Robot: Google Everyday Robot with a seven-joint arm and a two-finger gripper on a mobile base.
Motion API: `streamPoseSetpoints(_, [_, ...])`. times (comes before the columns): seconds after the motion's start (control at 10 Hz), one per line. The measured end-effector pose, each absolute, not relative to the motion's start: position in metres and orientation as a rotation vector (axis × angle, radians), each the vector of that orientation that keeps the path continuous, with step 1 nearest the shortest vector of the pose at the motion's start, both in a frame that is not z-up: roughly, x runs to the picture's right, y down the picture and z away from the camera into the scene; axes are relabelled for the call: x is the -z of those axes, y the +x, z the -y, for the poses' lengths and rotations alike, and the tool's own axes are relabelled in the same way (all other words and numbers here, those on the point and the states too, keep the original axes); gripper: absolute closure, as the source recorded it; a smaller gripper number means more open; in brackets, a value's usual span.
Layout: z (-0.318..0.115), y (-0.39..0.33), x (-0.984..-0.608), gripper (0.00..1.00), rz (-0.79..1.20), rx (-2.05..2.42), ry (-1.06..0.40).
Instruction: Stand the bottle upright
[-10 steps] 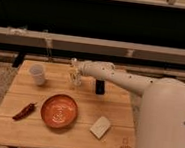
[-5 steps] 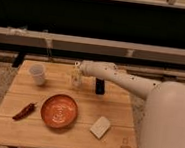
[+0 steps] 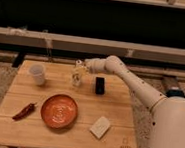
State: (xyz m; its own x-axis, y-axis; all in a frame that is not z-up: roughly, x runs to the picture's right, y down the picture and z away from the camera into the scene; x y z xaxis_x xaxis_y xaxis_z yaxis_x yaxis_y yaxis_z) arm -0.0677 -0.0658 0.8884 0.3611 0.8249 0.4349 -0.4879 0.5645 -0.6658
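The bottle stands roughly upright, its long axis vertical and its pale cap toward the top of the frame, in the upper middle of the wooden table. It is slim and clear-whitish with dark markings on its body. The gripper sits at the bottle's top right, at the end of the white arm reaching in from the right; whether it is grasping the bottle cannot be told. A black block lies just to the right, a white cup well to the left. Lower down are an orange plate, a red chili pepper and a white sponge.
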Motion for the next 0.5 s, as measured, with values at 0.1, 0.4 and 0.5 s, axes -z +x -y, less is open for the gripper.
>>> streamPoseSetpoints(0.1, [0.071, -0.063, -0.887, 0.2, 0.86, -0.872, -0.494])
streamPoseSetpoints(0.4, [0.087, -0.038, -0.876, 0.2, 0.951, -0.829, -0.532])
streamPoseSetpoints(0.5, [0.088, -0.037, -0.874, 0.2, 0.961, -0.823, -0.535])
